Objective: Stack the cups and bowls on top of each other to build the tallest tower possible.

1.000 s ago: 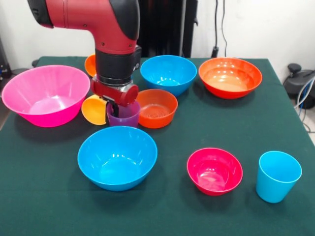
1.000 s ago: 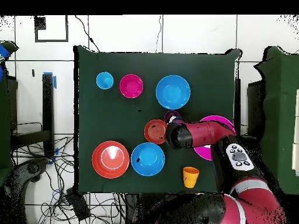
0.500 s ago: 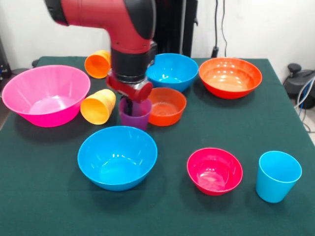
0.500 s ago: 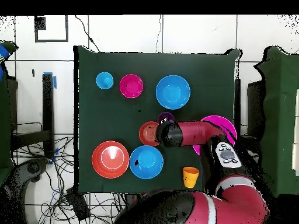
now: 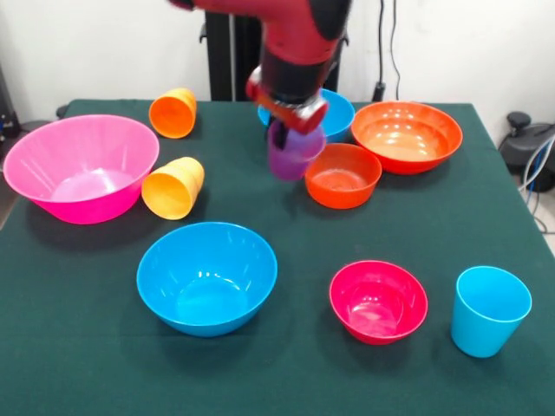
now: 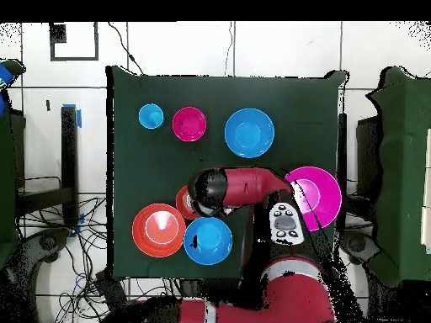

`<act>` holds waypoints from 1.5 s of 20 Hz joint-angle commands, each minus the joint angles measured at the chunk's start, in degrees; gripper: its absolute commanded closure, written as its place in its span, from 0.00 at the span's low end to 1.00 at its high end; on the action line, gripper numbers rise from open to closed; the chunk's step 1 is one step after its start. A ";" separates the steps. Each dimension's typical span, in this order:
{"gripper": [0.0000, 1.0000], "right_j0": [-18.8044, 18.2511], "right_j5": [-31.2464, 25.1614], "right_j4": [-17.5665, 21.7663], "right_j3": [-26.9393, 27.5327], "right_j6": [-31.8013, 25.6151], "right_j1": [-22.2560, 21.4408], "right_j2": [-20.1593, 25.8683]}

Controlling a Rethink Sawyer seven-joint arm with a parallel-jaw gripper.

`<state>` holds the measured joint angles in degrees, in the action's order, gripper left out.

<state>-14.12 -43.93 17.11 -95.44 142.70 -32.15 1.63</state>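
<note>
The small orange bowl (image 5: pixel 342 176) sits near the middle of the dark green surface (image 5: pixel 87 347) and serves as the landmark here. Just beyond it and to its right, the wide orange-red bowl (image 5: pixel 406 135) stands upright, close to it but apart; beyond it to the left a blue bowl (image 5: pixel 340 113) shows only in part, the rest hidden by the red arm (image 5: pixel 299 43). In front of the orange bowl, the small magenta bowl (image 5: pixel 378 301) rests upright, with the light blue cup (image 5: pixel 489 310) further to its right. In front and to the left stands the second blue bowl (image 5: pixel 207 276). Well to the left, the large pink bowl (image 5: pixel 80 166) sits upright; a yellow-orange cup (image 5: pixel 173 187) lies on its side just beside it, and an orange cup (image 5: pixel 173 113) lies on its side further back. The claw (image 5: pixel 279 137) is closed on the rim of the translucent purple cup (image 5: pixel 294 152), which hangs clear of the surface, slightly tilted, just left of the orange bowl and above its rim level. In the overhead view the arm covers the cup and most of the orange bowl.
</note>
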 commanded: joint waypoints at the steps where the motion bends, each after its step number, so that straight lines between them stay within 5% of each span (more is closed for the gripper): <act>1: 1.00 4.56 -12.13 -6.26 -3.60 10.58 -3.63 -2.37; 7: 1.00 7.21 -16.98 -6.14 -4.02 8.28 -8.23 -6.46; 13: 1.00 5.61 -6.48 -6.20 -2.55 6.60 -4.07 -5.35; 18: 1.00 2.37 7.48 -8.15 -4.43 5.59 1.06 -2.12; 25: 1.00 -0.58 17.23 -11.29 -8.44 4.11 2.94 1.78; 30: 1.00 1.44 20.26 -14.39 -11.18 8.39 2.97 1.25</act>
<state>-14.09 -25.97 6.40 -101.23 142.70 -32.00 -3.73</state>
